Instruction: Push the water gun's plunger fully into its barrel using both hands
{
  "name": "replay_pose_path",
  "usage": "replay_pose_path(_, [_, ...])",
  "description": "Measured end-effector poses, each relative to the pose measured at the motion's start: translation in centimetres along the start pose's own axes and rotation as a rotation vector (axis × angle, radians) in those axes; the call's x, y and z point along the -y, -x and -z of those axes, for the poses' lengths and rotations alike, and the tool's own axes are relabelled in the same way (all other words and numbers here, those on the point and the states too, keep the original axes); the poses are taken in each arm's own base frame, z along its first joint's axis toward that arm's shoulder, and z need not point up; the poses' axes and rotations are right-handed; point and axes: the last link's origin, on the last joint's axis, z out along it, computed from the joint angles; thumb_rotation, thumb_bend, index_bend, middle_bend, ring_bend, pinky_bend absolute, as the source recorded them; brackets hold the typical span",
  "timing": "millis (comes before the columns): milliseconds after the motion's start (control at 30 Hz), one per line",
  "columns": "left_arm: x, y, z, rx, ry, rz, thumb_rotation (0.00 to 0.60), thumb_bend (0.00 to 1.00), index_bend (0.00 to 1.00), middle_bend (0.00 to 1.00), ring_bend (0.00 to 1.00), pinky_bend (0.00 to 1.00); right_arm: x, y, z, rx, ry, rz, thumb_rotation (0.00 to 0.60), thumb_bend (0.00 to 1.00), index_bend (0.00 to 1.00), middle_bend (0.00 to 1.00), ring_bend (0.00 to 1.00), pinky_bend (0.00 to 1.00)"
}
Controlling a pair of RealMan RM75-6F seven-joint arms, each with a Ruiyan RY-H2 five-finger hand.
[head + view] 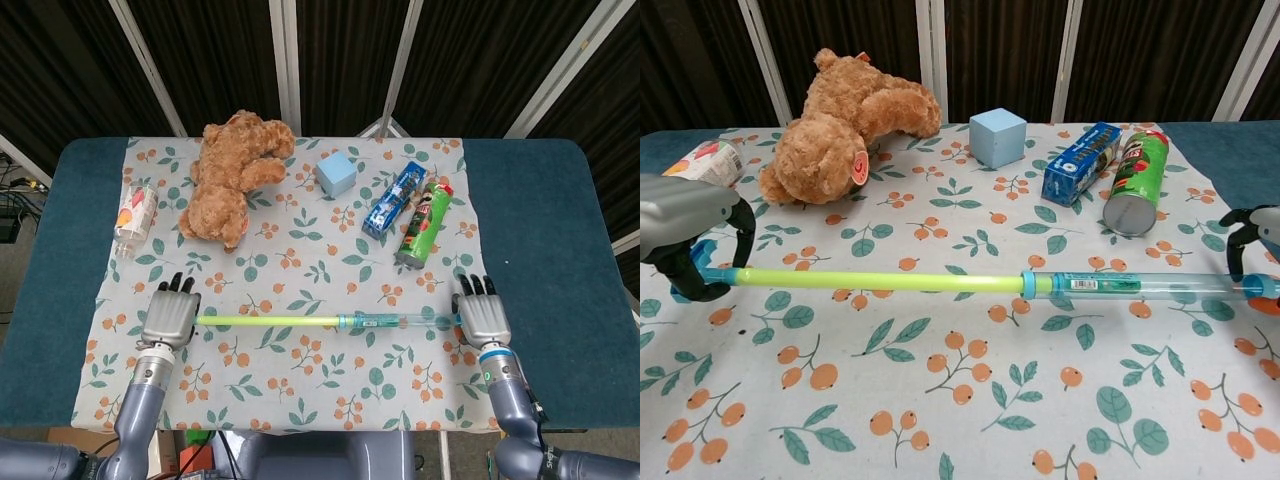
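Note:
The water gun lies across the floral cloth, running left to right. Its yellow-green plunger rod sticks far out of the clear blue barrel. My left hand curls its dark fingers around the blue cap at the plunger's left end. My right hand grips the barrel's right end by the orange tip, mostly past the chest view's edge.
Behind the gun are a brown teddy bear, a blue cube, a blue snack box and a green can lying on its side. A small bottle lies at the far left. Bare cloth lies in front of the gun.

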Motion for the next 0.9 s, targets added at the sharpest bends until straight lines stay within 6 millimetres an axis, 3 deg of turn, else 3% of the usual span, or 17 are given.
replay_pose_path(433, [-2.0,-0.7,0.6,-0.025,0.032,0.021,0.600,0.51,0.58,0.16,0.08,0.21,1.6,-1.4,1.1,-0.032,-0.061,-0.005,0.600,0.41,0.64,0.11,0.00,0.00])
replay_pose_path(900, [-2.9,-0.7,0.4,-0.034,0.033,0.056,0.600,0.51,0.58,0.16,0.08,0.21,4.8,-2.6,3.0,-0.067,-0.175,0.011,0.600,0.41,0.66,0.12,0.00,0.00])
